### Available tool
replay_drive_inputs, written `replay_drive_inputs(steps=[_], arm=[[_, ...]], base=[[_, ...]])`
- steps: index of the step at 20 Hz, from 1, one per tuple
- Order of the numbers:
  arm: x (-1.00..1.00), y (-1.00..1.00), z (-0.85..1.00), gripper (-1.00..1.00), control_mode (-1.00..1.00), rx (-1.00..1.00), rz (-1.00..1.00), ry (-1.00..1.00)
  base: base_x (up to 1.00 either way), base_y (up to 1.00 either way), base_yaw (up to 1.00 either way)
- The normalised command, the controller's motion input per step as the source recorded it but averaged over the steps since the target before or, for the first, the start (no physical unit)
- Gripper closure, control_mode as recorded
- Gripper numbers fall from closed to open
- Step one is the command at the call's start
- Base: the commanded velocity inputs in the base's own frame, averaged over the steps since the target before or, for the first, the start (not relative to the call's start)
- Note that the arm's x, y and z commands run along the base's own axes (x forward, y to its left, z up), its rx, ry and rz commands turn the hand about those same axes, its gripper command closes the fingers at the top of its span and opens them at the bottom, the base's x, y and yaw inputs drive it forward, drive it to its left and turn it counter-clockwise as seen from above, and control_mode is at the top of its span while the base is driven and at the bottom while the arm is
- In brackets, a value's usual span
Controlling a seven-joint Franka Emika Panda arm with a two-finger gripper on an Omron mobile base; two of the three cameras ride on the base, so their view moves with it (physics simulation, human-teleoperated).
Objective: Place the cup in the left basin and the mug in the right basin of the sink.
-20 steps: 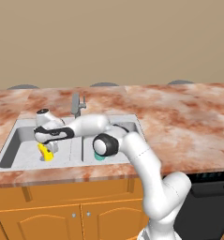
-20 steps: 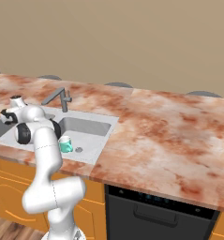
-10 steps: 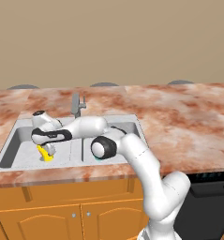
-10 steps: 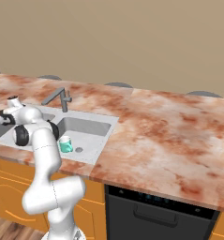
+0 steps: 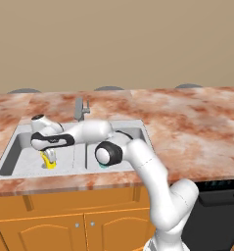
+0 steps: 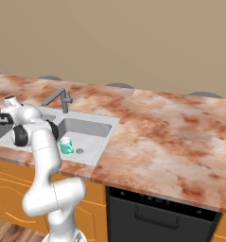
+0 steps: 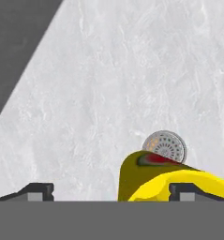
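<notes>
The yellow cup [image 5: 50,164] rests on the floor of the left basin [image 5: 23,152], near its front wall. My gripper [image 5: 49,156] hangs just above the cup, open. In the hand view the cup [image 7: 162,180] sits under the right fingertip, reaches out past it, and hides part of the round drain [image 7: 167,143]. The teal mug [image 6: 65,145] stands in the right basin [image 6: 88,130] beside that basin's drain. In the left base view, a sliver of the mug [image 5: 104,166] peeks out under my elbow.
The grey faucet [image 5: 80,109] rises behind the sink's divider, close to my forearm. Marble counter [image 5: 197,132] stretches to the right of the sink rim [image 5: 149,142]. Wooden cabinet doors [image 5: 84,220] and a black dishwasher [image 6: 161,212] sit below the counter.
The jaws have gone from nearly shut on the cup to wide open. The cup stays on the left basin's floor, and the hand has shifted slightly left.
</notes>
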Motion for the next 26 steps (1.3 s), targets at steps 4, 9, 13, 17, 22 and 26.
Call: replay_drive_inputs(steps=[4,9,13,17,22,26], arm=[[-0.23,-0.27,0.08,-1.00,-1.00,0.00,-0.11,0.00],[-0.25,-0.22,0.20,-1.00,-1.00,0.00,-0.11,0.00],[-0.24,-0.15,0.33,-1.00,-1.00,0.00,-0.10,-0.05],[-0.35,-0.16,0.30,-1.00,-1.00,0.00,-0.10,-0.13],[-0.44,-0.18,0.26,-1.00,-1.00,0.00,-0.12,-0.22],[-0.38,-0.23,0.25,-1.00,-1.00,0.00,-0.20,-0.25]], base=[[0.00,0.00,0.00],[0.00,0.00,0.00],[0.00,0.00,0.00],[0.00,0.00,0.00],[0.00,0.00,0.00],[0.00,0.00,0.00]])
